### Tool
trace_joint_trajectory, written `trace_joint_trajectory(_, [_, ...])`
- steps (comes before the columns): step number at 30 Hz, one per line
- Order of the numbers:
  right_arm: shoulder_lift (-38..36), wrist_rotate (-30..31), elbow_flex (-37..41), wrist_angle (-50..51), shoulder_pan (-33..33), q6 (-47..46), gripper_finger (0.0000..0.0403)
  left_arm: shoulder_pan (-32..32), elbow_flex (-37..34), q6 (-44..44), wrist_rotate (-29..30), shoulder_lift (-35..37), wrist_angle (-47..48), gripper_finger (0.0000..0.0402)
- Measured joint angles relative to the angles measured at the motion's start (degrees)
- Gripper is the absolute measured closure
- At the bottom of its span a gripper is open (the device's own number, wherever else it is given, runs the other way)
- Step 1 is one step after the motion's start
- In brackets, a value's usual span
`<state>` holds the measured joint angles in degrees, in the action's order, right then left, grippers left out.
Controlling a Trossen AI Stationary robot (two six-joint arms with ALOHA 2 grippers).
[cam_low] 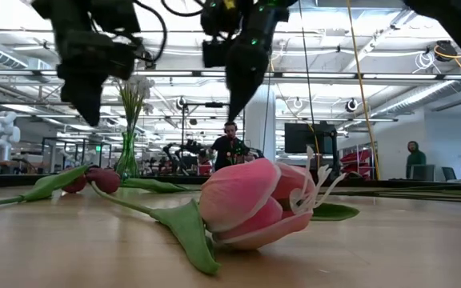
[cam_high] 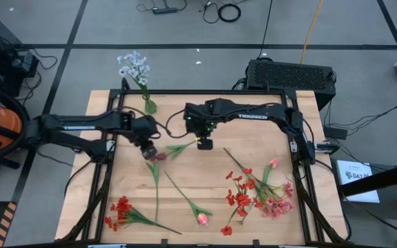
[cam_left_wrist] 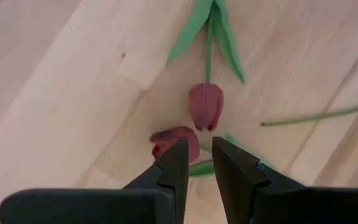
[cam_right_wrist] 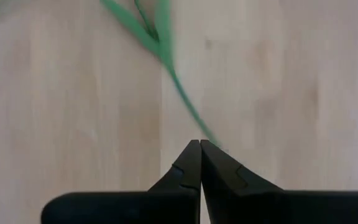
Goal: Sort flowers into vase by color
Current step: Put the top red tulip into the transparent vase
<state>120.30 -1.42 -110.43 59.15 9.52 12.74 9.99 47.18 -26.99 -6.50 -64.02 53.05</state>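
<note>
Two dark red tulip buds (cam_left_wrist: 206, 106) lie side by side on the wooden table (cam_high: 253, 138), near its middle. My left gripper (cam_left_wrist: 197, 152) hangs open above them, pointing steeply down, with nothing between its fingers. My right gripper (cam_right_wrist: 199, 144) is shut and hovers above the free end of a green stem (cam_right_wrist: 185, 102) that lies on the table; it holds nothing. A pink tulip (cam_low: 246, 204) lies on its side near the front edge. A white sprig (cam_high: 133, 65) stands in a green vase (cam_high: 148, 103) at the far edge.
Red clusters lie at the front left (cam_high: 119, 210) and right of centre (cam_high: 240, 200). A pink cluster (cam_high: 278, 207) and a pink tulip bud (cam_high: 273, 163) lie at the right. Bare wood shows at the far right of the table.
</note>
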Motion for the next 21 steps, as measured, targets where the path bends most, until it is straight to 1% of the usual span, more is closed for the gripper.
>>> trace_joint_trajectory(4, [3.3, -8.7, 0.0, -5.7, -0.1, 4.2, 0.0403, -2.9, 0.0, -1.2, 1.3, 4.0, 2.8, 0.0322])
trace_joint_trajectory(6, [5.0, -11.1, 0.0, -7.9, -0.3, 6.1, 0.0399, -4.3, 0.0, -2.1, 3.2, 5.6, 4.1, 0.0322])
trace_joint_trajectory(10, [7.2, -10.1, 0.0, -11.5, -1.0, 8.8, 0.0378, -6.0, -0.5, -2.5, 6.7, 8.9, 6.4, 0.0322])
trace_joint_trajectory(15, [9.4, -9.2, 0.0, -16.7, -1.5, 13.2, 0.0334, -6.4, -2.4, 0.6, 7.1, 12.7, 6.6, 0.0322])
trace_joint_trajectory(21, [11.5, -9.1, 0.0, -19.2, -1.6, 14.9, 0.0278, -6.4, -2.6, 4.6, 7.9, 16.1, 6.4, 0.0322])
